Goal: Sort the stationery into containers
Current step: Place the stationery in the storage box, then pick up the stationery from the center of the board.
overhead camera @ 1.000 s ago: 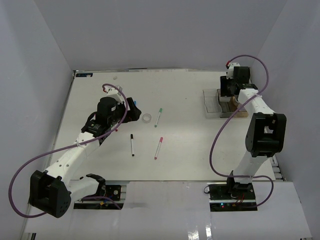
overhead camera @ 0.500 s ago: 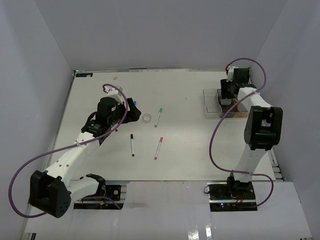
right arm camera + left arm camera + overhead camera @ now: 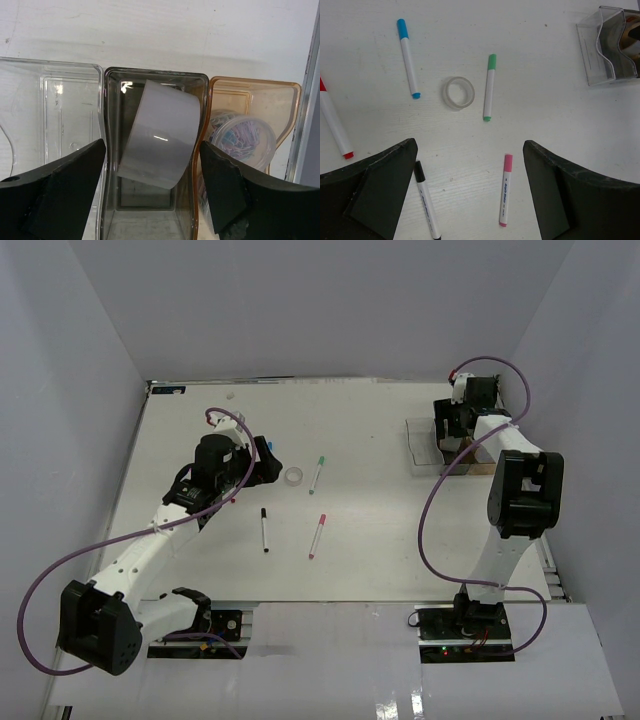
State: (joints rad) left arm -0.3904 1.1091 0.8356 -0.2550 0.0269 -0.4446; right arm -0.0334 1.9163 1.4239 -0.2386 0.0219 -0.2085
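My left gripper [image 3: 470, 150] is open and empty, hovering over the table [image 3: 380, 530]. Below it lie a clear tape roll [image 3: 458, 92], a green-capped pen [image 3: 489, 87], a pink-capped pen [image 3: 505, 190], a black-capped pen [image 3: 427, 200], a blue-capped pen [image 3: 408, 57] and a red-capped pen [image 3: 335, 122]. My right gripper [image 3: 152, 145] is open above the three joined bins [image 3: 428, 445]. A grey tape roll [image 3: 157, 135] stands tilted inside the smoky grey bin [image 3: 155, 73]. The clear bin [image 3: 50, 65] holds nothing.
The amber bin [image 3: 255, 82] holds a round tub of coloured paper clips [image 3: 245, 140]. In the top view the tape roll [image 3: 293, 476], green pen [image 3: 317, 473], pink pen [image 3: 316, 536] and black pen [image 3: 264, 529] lie mid-table; white walls enclose the table.
My right arm has shifted slightly to the left over the bins. My left arm and the loose stationery have not moved.
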